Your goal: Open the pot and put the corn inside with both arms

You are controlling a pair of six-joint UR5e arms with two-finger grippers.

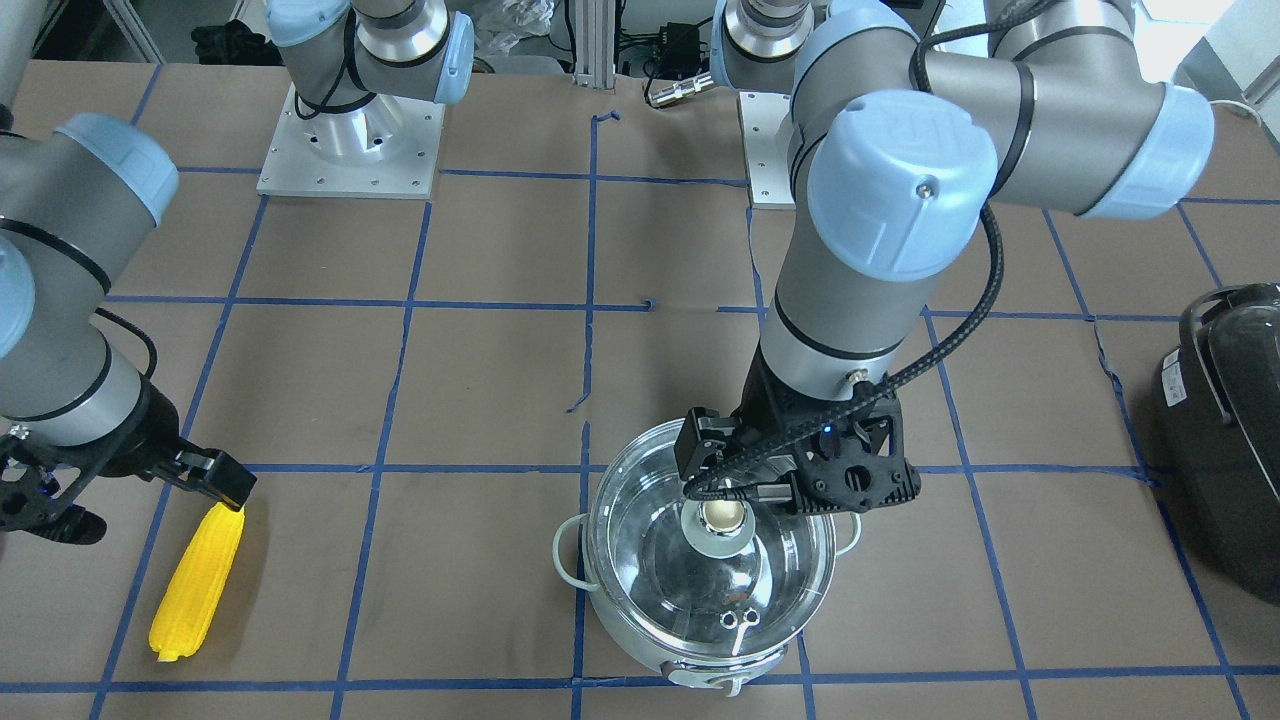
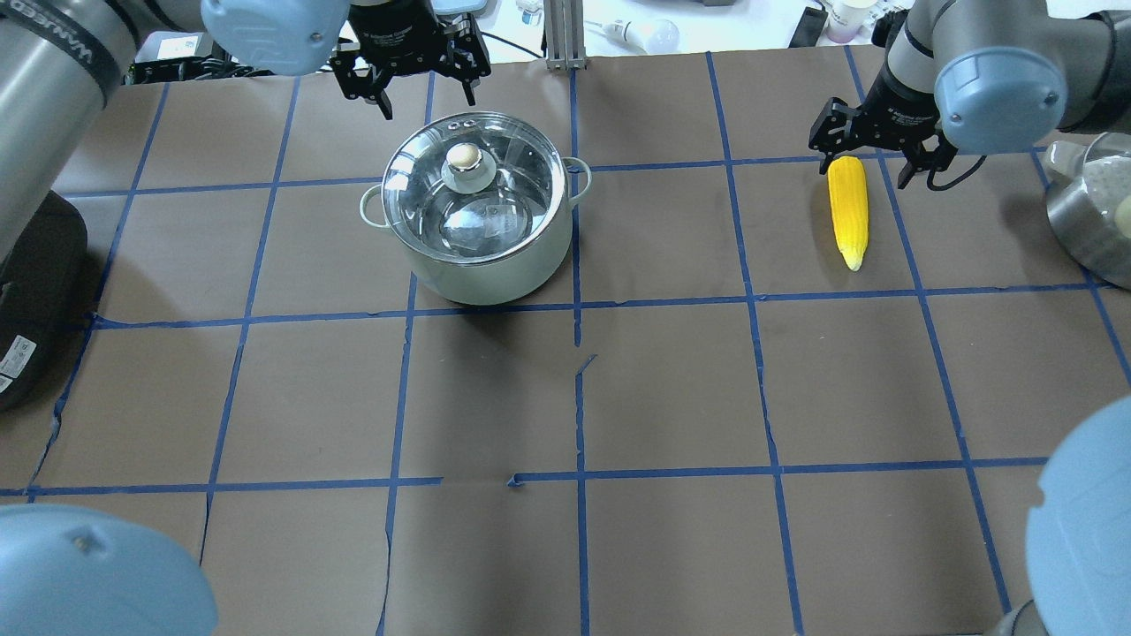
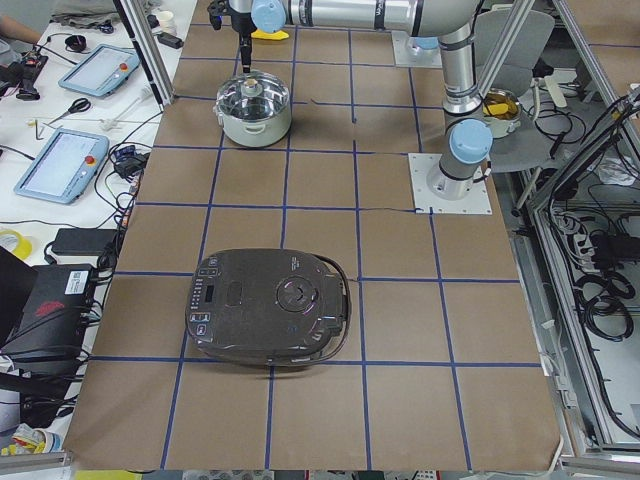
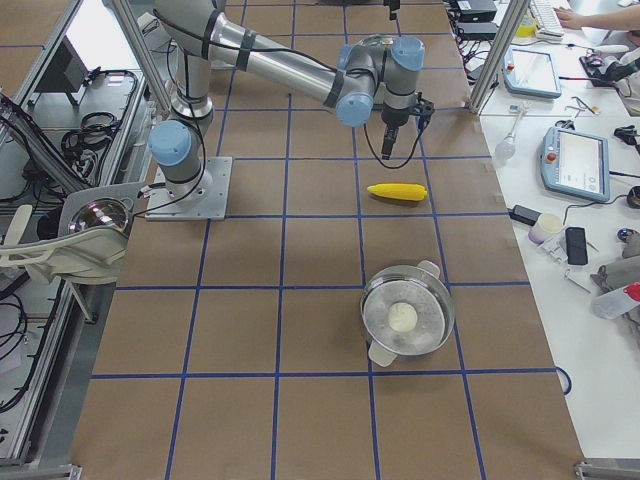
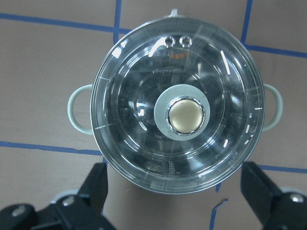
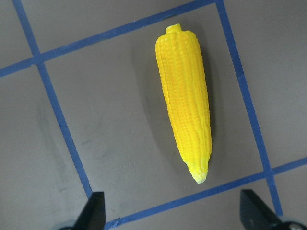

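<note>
- The pot (image 2: 495, 265) stands on the tabletop (image 2: 671, 389), in the robot's left half; its glass lid (image 2: 495, 208) sits on it, closing the mouth
- The corn (image 2: 848, 212) lies flat, well apart to the right
- Left pincer (image 2: 428, 88) spread wide above the lid; right pincer (image 2: 870, 159) wide above the corn's tapered end
- A black appliance (image 3: 270, 305) lies further left; a steel bowl (image 2: 1091, 221) sits beyond the corn

The left gripper (image 2: 427, 95) points straight down, its jaws wide apart. The right gripper (image 2: 870, 155) also points down, jaws equally spread.
</note>
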